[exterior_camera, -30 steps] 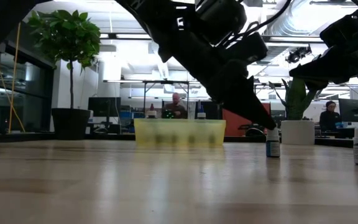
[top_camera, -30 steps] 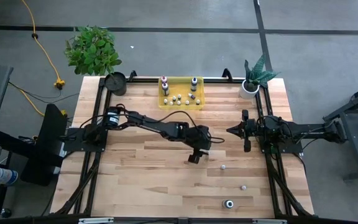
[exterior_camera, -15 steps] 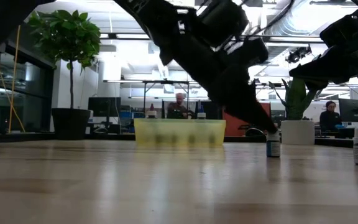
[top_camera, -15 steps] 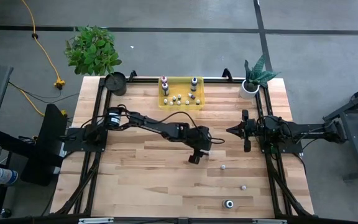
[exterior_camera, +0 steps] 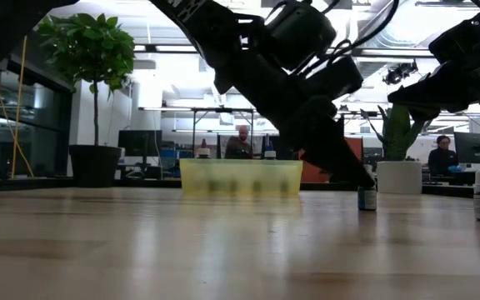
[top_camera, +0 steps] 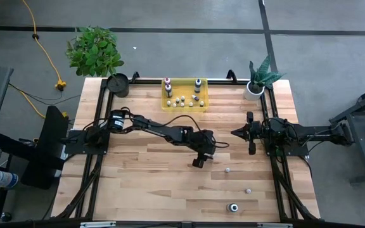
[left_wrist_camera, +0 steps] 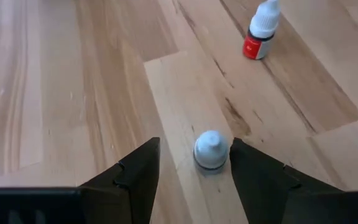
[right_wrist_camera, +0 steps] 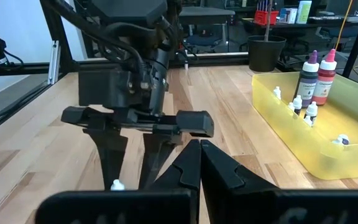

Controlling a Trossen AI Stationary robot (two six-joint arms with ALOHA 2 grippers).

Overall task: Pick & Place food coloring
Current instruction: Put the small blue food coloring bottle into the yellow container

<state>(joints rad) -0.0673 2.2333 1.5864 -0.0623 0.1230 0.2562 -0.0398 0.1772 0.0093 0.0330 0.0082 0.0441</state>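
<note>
My left gripper (top_camera: 198, 162) reaches to the middle of the table, open. In the left wrist view its two fingers (left_wrist_camera: 143, 169) stand on either side of a tiny upright bottle with a whitish cap (left_wrist_camera: 211, 149); I see a wide gap on the left side, almost none on the right. The low view shows that bottle (exterior_camera: 366, 198) standing on its base under the fingertip. A red-labelled bottle (left_wrist_camera: 258, 34) stands farther on. The yellow see-through bin (top_camera: 184, 105) at the far edge holds several more bottles, three of them taller. My right gripper (top_camera: 234, 133) waits at the right, shut, above the table.
Three loose bottles stand on the wood toward the near right (top_camera: 228, 170), (top_camera: 248, 189), (top_camera: 233, 207). A white plant pot (top_camera: 254, 89) and a dark pot (top_camera: 117, 84) sit at the far corners. Black frame rails (top_camera: 276, 171) run along both sides. People sit in the room behind (exterior_camera: 242, 142).
My left gripper has come down a little, its fingertips sinking around the small bottle's cap. The bottle has stayed where it stood.
</note>
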